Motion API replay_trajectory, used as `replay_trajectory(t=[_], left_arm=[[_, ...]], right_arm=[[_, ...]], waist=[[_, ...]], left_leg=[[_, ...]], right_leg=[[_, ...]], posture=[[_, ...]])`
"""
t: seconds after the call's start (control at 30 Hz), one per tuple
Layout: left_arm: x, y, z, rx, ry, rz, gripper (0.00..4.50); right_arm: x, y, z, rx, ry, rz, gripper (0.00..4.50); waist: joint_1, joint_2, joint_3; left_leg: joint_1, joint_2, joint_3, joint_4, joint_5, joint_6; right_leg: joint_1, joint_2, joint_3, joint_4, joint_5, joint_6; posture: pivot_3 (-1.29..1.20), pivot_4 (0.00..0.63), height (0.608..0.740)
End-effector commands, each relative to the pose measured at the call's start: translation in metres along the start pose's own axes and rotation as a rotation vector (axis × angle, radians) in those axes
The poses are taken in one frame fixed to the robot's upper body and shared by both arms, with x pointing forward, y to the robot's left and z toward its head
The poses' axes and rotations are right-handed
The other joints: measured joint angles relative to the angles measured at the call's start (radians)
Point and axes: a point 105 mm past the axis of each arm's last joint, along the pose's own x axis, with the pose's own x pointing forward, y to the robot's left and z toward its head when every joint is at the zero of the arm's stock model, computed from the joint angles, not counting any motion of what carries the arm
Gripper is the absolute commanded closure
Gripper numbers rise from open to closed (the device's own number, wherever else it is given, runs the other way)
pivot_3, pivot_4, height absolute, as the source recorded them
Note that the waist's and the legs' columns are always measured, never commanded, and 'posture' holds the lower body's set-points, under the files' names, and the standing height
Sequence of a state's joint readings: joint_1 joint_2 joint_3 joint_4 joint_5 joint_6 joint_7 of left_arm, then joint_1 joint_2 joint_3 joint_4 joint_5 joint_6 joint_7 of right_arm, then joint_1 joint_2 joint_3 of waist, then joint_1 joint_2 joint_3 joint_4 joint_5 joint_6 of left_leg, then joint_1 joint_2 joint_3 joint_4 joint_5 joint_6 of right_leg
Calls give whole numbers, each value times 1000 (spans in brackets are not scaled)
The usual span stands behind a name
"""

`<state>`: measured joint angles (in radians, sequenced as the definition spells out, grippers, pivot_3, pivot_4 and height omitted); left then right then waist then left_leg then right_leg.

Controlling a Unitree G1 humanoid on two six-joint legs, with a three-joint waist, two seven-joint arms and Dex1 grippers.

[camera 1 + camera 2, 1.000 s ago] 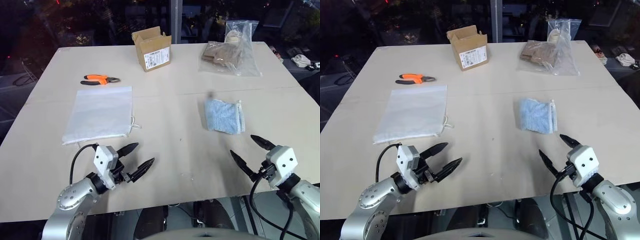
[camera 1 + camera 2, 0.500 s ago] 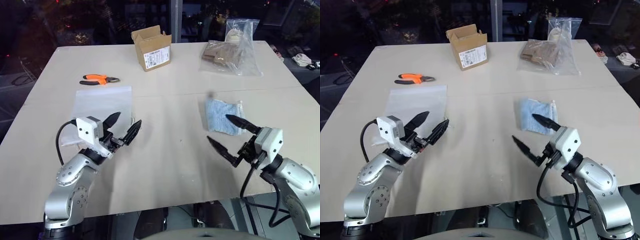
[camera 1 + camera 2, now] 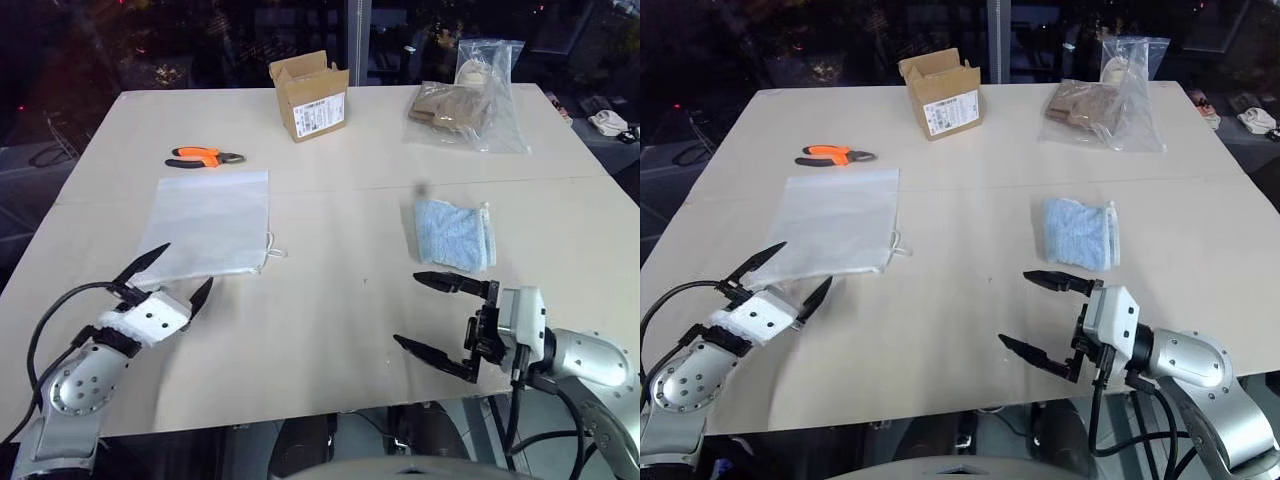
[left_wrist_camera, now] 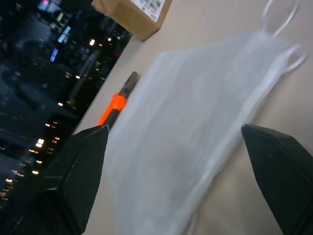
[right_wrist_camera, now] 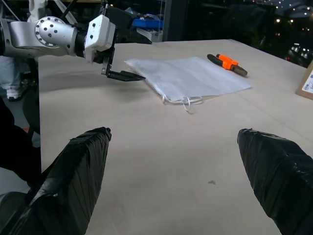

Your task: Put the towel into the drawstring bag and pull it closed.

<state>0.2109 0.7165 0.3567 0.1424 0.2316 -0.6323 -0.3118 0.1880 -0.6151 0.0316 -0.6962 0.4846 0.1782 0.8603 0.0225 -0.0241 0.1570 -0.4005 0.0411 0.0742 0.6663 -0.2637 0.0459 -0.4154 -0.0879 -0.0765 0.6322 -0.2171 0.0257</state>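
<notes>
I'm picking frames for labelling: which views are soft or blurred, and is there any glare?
Left wrist view: the drawstring bag and orange pliers look soft and smeared. Right wrist view: its own fingers are out of focus, the table sharper. Eye views: crisp, evenly lit, no glare on the towel.

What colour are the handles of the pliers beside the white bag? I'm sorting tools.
Orange, with dark metal jaws; the small pliers show best in the left eye view.
</notes>
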Motion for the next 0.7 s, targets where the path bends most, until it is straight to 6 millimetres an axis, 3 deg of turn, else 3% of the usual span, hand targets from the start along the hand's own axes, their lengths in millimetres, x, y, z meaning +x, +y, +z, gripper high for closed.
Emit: replay_trajectory(t=[0.03, 0.17, 0.4, 0.7], left_arm=[[-8, 9, -7, 103, -10, 29, 0], [-6, 12, -16, 140, 4, 53, 0], [3, 16, -11, 179, -29, 90, 0], [-1, 5, -10, 187, -29, 22, 0]], right_arm=[[-1, 2, 7, -20, -24, -7, 50], [-1, 4, 8, -9, -27, -10, 50], [-4, 5, 8, 4, -36, -23, 50], [-4, 7, 7, 7, -31, -29, 50]], waist=[[-3, 0, 0], [-6, 0, 0], [-6, 0, 0], [-8, 0, 0]], left_leg=[[0, 0, 0, 0, 0, 0], [0, 0, 0, -1, 0, 4], [0, 0, 0, 0, 0, 4], [0, 1, 0, -1, 0, 4]], right_leg=[[0, 0, -1, 0, 1, -2], [0, -1, -5, 0, 1, -2], [0, -1, -9, -1, 1, -1], [0, -1, -10, -1, 1, -1]], posture=[[0, 150, 740], [0, 150, 740], [0, 150, 740], [0, 150, 740]])
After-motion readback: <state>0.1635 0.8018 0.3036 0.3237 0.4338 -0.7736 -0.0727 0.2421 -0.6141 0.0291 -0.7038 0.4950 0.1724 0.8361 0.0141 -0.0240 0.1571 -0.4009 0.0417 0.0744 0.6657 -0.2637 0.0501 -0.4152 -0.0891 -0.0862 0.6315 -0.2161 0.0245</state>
